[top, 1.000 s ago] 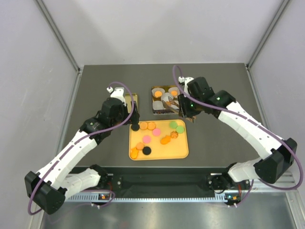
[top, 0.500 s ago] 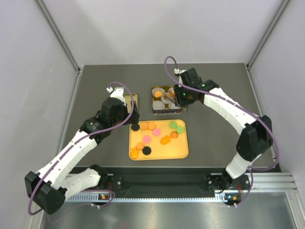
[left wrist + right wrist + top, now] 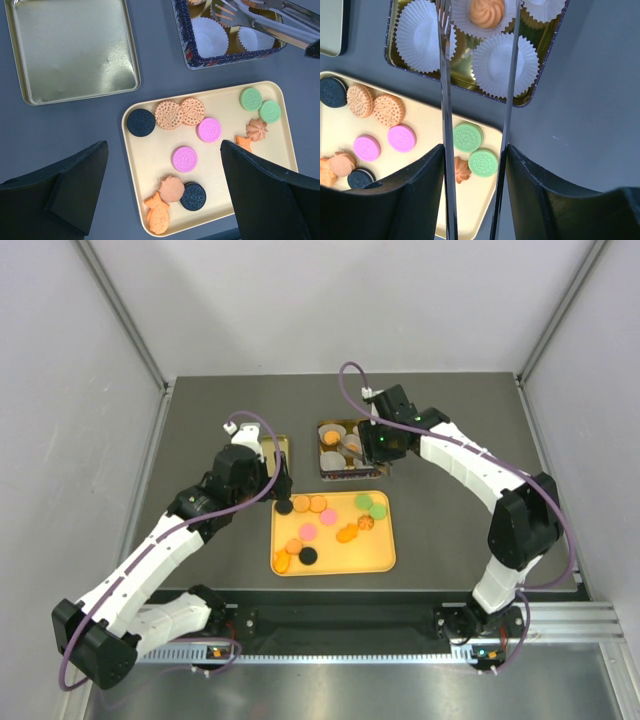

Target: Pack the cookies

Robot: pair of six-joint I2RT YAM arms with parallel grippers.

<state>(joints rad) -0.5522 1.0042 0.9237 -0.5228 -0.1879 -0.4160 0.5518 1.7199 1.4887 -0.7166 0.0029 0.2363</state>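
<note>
The cookies (image 3: 325, 522) lie on a yellow tray (image 3: 350, 558): black (image 3: 140, 122), tan (image 3: 169, 115), pink (image 3: 184, 159), green (image 3: 467, 137) and orange ones. One orange swirl cookie (image 3: 486, 12) sits in a paper cup inside the gold tin (image 3: 324, 471). My right gripper (image 3: 474, 150) is partly open, holding metal tongs (image 3: 443, 100). The tongs' two arms are spread, with their tips over the tin on either side of the swirl cookie. My left gripper (image 3: 162, 150) is open and empty above the tray's left part, and shows in the top view (image 3: 284, 496) at the tray's far left corner.
The tin's flat gold lid (image 3: 70, 50) lies on the dark table left of the tin. White pleated paper cups (image 3: 505, 62) fill the tin. Grey walls enclose the table on three sides.
My right arm has swung its wrist back and left, carrying the tongs over the tin. The left arm and the tray's cookies have not moved.
</note>
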